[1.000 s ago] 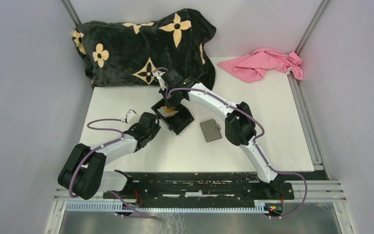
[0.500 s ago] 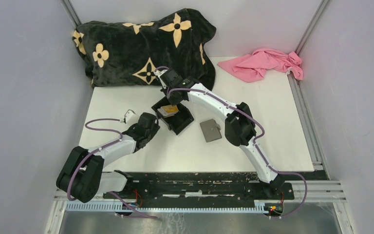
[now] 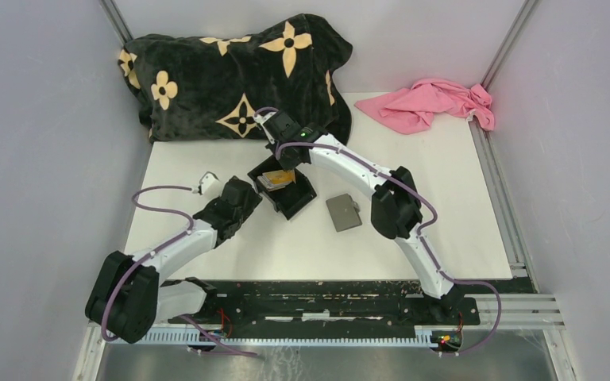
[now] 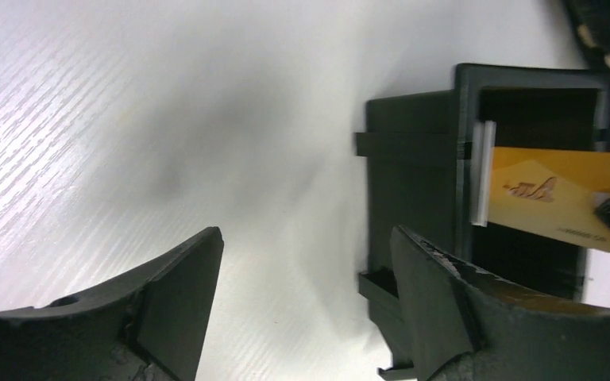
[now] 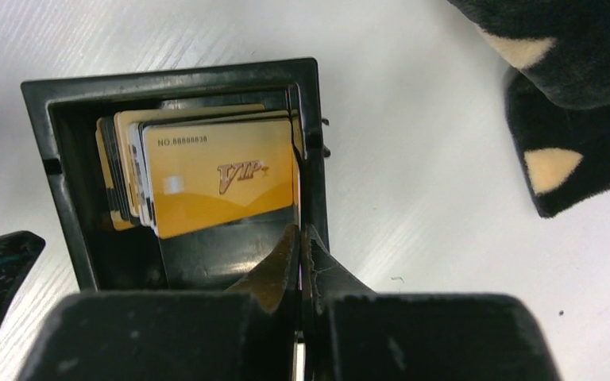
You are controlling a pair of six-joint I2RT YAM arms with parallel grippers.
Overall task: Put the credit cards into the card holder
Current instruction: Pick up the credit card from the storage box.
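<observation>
Several credit cards (image 5: pixel 214 175) stand stacked inside a black box (image 3: pixel 286 190), a gold one (image 4: pixel 556 194) in front. My right gripper (image 5: pixel 299 238) reaches into the box from above and is shut, its tips meeting by the gold card's lower corner and the box's right wall; whether they pinch anything I cannot tell. My left gripper (image 4: pixel 306 262) is open over bare table, its right finger (image 4: pixel 445 317) beside the box's outer wall, nothing between the jaws. The card holder (image 3: pixel 343 212), a flat grey wallet, lies closed on the table right of the box, clear of both grippers.
A black blanket with tan flowers (image 3: pixel 238 71) is heaped at the back left, close behind the box. A pink cloth (image 3: pixel 433 103) lies at the back right corner. Grey walls close in the white table (image 3: pixel 445 198) on three sides.
My left gripper opened wide and its arm drew slightly back to the left. My right gripper closed fully at the box; the gold card shifted a little.
</observation>
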